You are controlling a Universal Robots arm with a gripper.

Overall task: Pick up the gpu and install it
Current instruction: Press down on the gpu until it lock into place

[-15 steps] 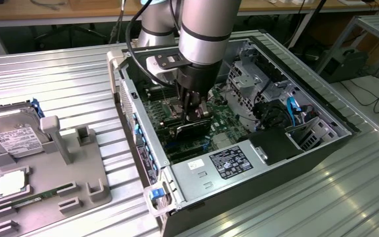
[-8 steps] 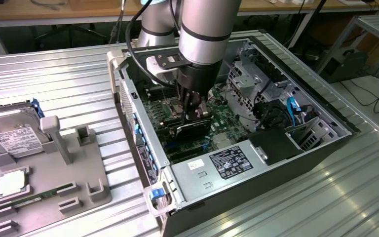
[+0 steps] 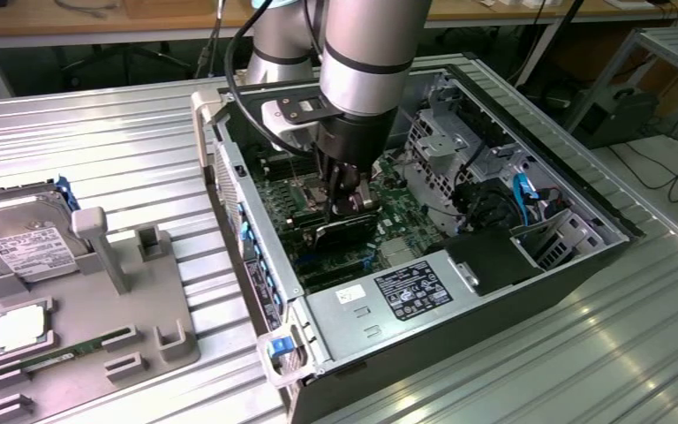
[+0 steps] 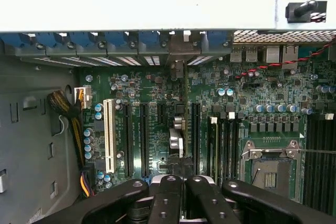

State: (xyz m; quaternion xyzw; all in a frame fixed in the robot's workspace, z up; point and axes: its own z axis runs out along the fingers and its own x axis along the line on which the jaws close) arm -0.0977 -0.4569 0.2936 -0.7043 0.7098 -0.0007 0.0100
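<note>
The gpu (image 3: 345, 231) is standing on edge inside the open computer case (image 3: 315, 327), above the motherboard (image 4: 157, 129) slots (so its connector can seat), with the gripper (image 3: 349, 205) clenching its top edge.

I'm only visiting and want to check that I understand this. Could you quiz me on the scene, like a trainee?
1. True or false: the claw is shut on the gpu.
2. Where does the hard drive lie? A: on the floor. B: on the grey holder. C: in the claw.
3. Fill in: the claw reaches down into the open ____.

Key: 1 true. 2 B. 3 computer case.
</note>
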